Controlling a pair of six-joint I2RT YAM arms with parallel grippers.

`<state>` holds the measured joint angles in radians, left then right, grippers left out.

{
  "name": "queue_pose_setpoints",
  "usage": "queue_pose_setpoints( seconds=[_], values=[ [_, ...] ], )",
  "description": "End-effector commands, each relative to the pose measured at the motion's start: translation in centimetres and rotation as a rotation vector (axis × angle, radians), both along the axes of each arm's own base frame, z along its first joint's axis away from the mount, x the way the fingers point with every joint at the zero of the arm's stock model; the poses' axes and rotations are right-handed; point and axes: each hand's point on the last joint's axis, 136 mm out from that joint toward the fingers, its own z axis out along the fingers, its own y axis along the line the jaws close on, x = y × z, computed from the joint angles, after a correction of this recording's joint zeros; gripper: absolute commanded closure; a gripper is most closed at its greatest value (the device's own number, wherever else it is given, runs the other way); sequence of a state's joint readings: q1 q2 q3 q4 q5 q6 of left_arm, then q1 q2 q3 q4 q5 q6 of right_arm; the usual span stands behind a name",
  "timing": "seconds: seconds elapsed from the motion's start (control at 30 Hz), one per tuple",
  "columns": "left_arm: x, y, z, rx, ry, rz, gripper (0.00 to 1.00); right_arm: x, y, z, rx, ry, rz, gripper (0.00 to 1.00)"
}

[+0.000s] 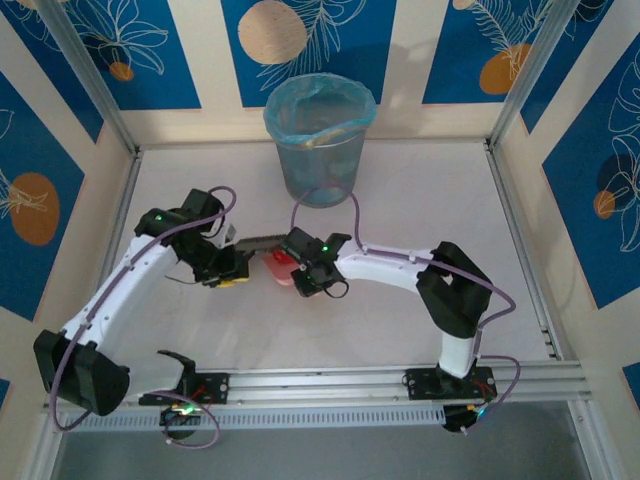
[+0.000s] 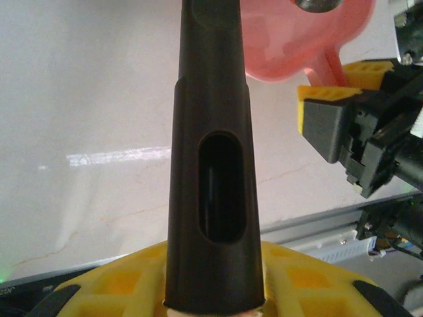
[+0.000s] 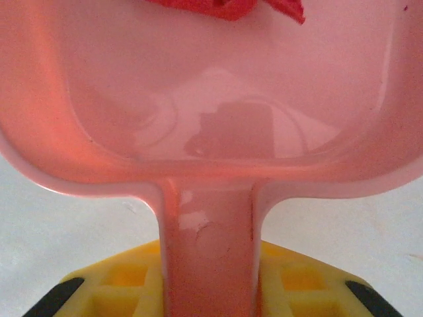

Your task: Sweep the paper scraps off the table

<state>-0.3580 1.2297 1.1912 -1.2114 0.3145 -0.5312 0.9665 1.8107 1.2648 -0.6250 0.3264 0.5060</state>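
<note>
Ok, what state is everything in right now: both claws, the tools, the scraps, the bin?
Left claw: shut on the brush handle.
Right claw: shut on the dustpan handle.
Brush: held, pointing toward the dustpan.
Dustpan: held by its handle, red paper scrap inside.
Red paper scrap: crumpled, lying at the dustpan's far end.
Bin: upright at the back of the table, open, blue liner fitted.
</note>
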Motion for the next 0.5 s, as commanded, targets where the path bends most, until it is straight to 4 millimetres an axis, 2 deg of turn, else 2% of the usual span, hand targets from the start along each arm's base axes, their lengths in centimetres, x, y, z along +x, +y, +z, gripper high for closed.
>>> queue_pose_setpoints(
  seconds=[0.0, 0.23, 0.37, 0.47],
  values=[
    [1.3, 1.0, 1.9, 0.028, -0.125, 0.017, 1.0, 0.5, -0.6, 1.9, 0.001, -0.073, -0.032, 1.0],
    [2.5, 1.3, 3.6, 0.019, -0.25, 0.051, 1.0, 0.8, -1.1, 4.3, -0.014, -0.152, -0.042, 1.0],
    [3.0, 2.2, 5.3, 0.047, -0.338, 0.078, 1.0, 0.7, -1.3, 7.0, 0.007, -0.199, -0.05, 1.0],
    [3.3, 3.8, 7.2, 0.115, -0.404, 0.114, 1.0, 0.6, -1.5, 9.2, 0.02, -0.241, -0.051, 1.0]
  ],
)
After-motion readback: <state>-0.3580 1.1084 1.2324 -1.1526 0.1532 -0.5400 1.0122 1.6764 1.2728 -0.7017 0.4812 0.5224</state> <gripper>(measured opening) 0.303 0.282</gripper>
